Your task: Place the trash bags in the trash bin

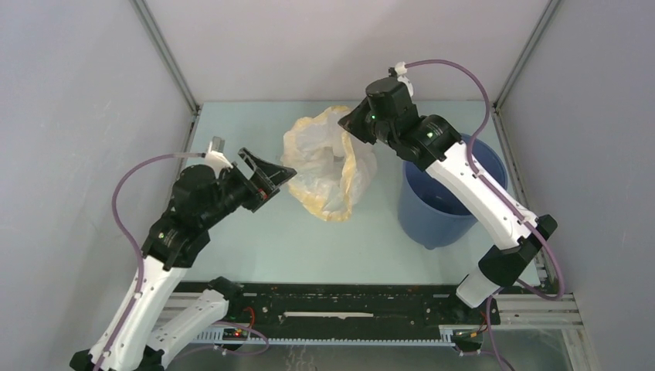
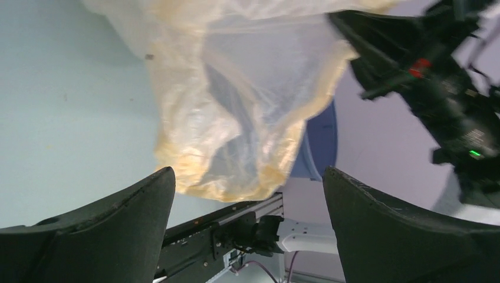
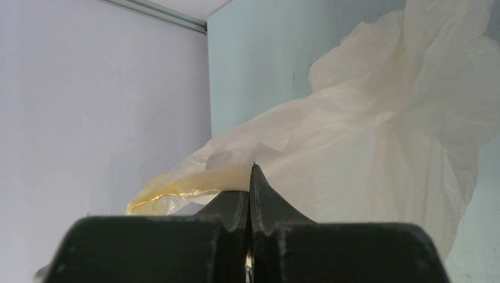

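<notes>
From above, the bag (image 1: 324,166) is bunched over the middle of the table (image 1: 255,247), outside the bucket (image 1: 429,212) and just to its left. The left gripper (image 1: 270,176) points at the bag's left side with its jaws apart and nothing between them. The right gripper (image 1: 354,124) sits at the bag's upper right edge.

In the left wrist view, the two dark fingers (image 2: 118,230) stand wide apart and empty. The crinkly bag hangs in front of them, and a strip of the blue bucket shows behind its right edge. The right arm is at the top right, by the bag's corner.

In the right wrist view, the fingers (image 3: 236,206) are pressed together on a yellowish fold of the bag's edge. The rest of the bag spreads away to the right against the pale table.
</notes>
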You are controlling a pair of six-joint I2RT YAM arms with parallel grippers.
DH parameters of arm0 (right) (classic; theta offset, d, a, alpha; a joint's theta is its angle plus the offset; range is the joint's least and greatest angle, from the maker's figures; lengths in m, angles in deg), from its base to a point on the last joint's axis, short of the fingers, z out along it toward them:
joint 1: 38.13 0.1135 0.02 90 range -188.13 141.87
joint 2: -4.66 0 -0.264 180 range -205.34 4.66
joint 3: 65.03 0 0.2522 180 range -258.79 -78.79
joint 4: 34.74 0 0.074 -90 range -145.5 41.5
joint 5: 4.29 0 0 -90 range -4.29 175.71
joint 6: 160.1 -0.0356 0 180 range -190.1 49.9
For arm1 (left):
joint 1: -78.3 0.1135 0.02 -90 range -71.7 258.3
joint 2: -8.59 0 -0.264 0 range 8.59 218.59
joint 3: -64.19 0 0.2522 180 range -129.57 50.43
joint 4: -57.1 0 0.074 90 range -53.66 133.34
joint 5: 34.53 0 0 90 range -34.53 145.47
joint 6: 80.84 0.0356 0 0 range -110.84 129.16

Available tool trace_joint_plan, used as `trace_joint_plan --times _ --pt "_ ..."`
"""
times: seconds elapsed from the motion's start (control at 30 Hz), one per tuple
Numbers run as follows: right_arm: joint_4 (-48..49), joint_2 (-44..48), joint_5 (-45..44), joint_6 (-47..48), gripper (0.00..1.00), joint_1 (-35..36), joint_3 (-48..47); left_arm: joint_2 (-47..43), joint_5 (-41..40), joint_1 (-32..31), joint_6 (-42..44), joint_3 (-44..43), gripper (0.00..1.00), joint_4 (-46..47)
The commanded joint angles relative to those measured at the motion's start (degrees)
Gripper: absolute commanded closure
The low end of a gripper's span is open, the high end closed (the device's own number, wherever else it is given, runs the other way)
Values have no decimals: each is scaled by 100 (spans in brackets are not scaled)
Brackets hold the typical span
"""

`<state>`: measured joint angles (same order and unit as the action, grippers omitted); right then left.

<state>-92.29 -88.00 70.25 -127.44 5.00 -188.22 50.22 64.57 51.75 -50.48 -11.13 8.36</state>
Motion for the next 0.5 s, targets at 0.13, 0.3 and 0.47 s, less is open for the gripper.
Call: trace_joint_plan --times 0.13,0.3,0.47 --pt "300 340 231 -237 100 -118 -20 755 788 202 -365 516 0 192" --pt "322 373 426 -398 100 -148 87 910 1563 211 -1007 1284 7 2222" --pt "369 504 443 -440 100 -177 307 1106 1603 202 -1218 1478 32 2926"
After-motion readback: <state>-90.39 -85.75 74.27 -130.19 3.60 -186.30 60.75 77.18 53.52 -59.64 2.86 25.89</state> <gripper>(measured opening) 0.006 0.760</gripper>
